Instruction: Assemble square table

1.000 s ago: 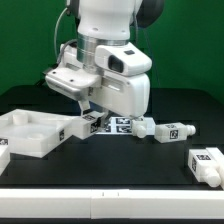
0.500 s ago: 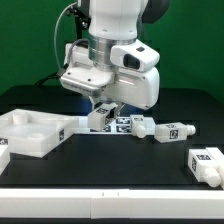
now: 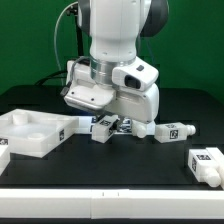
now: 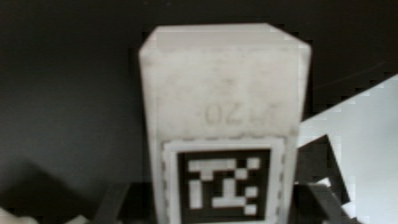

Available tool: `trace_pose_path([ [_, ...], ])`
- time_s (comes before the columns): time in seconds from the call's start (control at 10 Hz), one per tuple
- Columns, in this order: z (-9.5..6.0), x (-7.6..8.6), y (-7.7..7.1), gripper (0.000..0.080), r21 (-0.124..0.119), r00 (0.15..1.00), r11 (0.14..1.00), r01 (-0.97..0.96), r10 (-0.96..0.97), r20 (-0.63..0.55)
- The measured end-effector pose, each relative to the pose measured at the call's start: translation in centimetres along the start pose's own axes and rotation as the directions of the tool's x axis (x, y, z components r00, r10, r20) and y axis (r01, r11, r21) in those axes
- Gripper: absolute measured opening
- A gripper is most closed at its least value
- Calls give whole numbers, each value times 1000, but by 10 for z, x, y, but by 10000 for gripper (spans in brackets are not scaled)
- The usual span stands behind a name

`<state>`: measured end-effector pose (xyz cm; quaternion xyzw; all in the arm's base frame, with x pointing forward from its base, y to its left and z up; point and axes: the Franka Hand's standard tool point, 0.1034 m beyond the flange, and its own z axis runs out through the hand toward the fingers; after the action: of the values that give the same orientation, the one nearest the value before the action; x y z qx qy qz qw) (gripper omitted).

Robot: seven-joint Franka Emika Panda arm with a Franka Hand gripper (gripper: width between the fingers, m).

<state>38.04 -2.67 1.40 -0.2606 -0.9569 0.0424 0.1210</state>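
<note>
In the exterior view, the table top [image 3: 30, 143] sits on the black table [image 3: 110, 170] at the exterior view's left. It has its open side up, and no leg is fixed to it yet. The gripper [image 3: 103, 120] is low down just beside the table top. It is closed on one leg [image 3: 102, 128], which hangs a bit tilted close to the table. A second leg [image 3: 140, 128] and a third leg [image 3: 172, 130] lie loose to the exterior view's right. A fourth leg [image 3: 207, 163] lies well apart, nearer the front.

In the wrist view, the held leg [image 4: 222, 90] fills the middle, with its black-and-white tag [image 4: 226, 185] facing the camera. The fingers of the gripper are dark but can be seen at the bottom, on either side of the leg.

I think the job has only just begun. All four legs have to go on, and this one looks like the first
</note>
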Motion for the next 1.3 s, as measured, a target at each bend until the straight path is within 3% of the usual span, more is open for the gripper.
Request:
trace_pose_path([
  [0.4, 1, 0, -2, 285, 2, 1000, 1000, -6, 6, -3],
  [0.5, -1, -1, -2, 441, 5, 1000, 1000, -23, 23, -1],
  [0.6, -16, -5, -3, 569, 16, 998, 998, -59, 59, 29],
  [0.7, -35, -11, -5, 569, 22, 996, 997, -70, 68, 58],
  [0.8, -55, -21, -2, 633, 25, 990, 993, -112, 110, 84],
  [1.0, -85, -45, 28, 644, -8, 955, 963, -268, 267, 127],
  [1.1, -96, -61, 49, 649, -37, 921, 931, -363, 365, 137],
  [1.2, -103, -73, 61, 649, -52, 872, 882, -468, 470, 140],
  [1.3, -104, -77, 60, 649, -52, 871, 883, -467, 469, 143],
])
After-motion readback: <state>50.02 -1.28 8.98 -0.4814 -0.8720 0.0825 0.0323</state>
